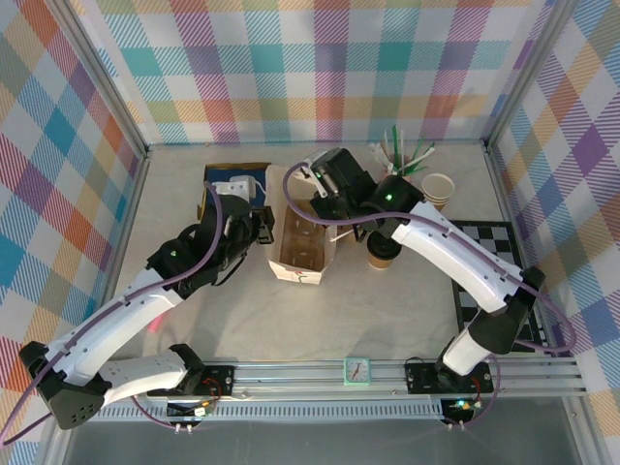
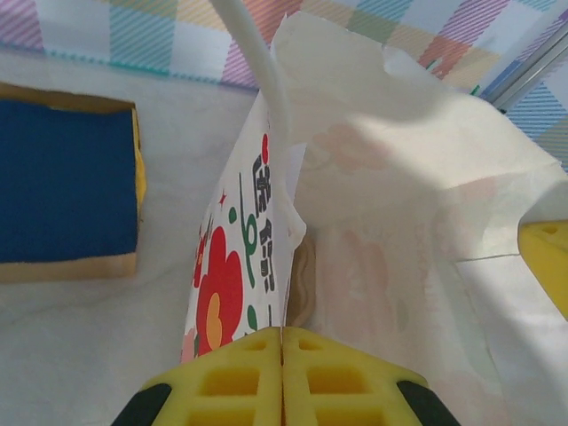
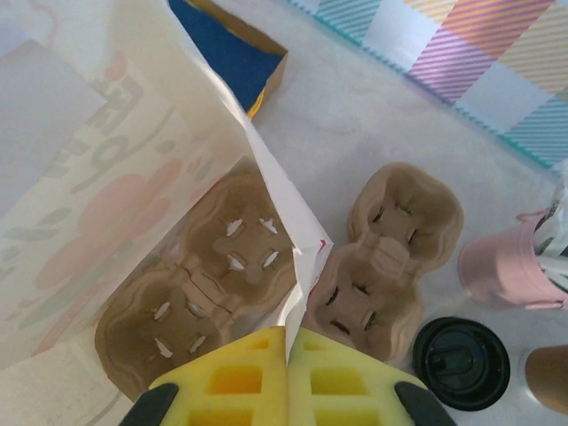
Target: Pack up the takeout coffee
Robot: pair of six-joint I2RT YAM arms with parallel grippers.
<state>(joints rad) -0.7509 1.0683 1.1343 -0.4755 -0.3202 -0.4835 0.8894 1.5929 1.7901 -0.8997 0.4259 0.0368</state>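
Note:
The takeout coffee (image 1: 383, 254), a small brown cup with a black lid (image 3: 461, 362), stands on the table just right of the white flowered paper bag (image 1: 302, 250). The bag stands open, with a brown moulded cup tray (image 3: 191, 284) lying on its bottom. My left gripper (image 2: 282, 342) is shut on the bag's left rim (image 2: 266, 204). My right gripper (image 3: 286, 342) is shut on the bag's right rim, a little left of the coffee. Both grippers hold the mouth apart from opposite sides.
A second cup tray (image 3: 386, 266) lies outside the bag beside the coffee. Lidless brown cups (image 1: 438, 189) and a pink holder of straws (image 3: 506, 266) stand behind it. A blue-lined box (image 1: 232, 179) sits left of the bag and a checkerboard (image 1: 494, 276) lies at the right.

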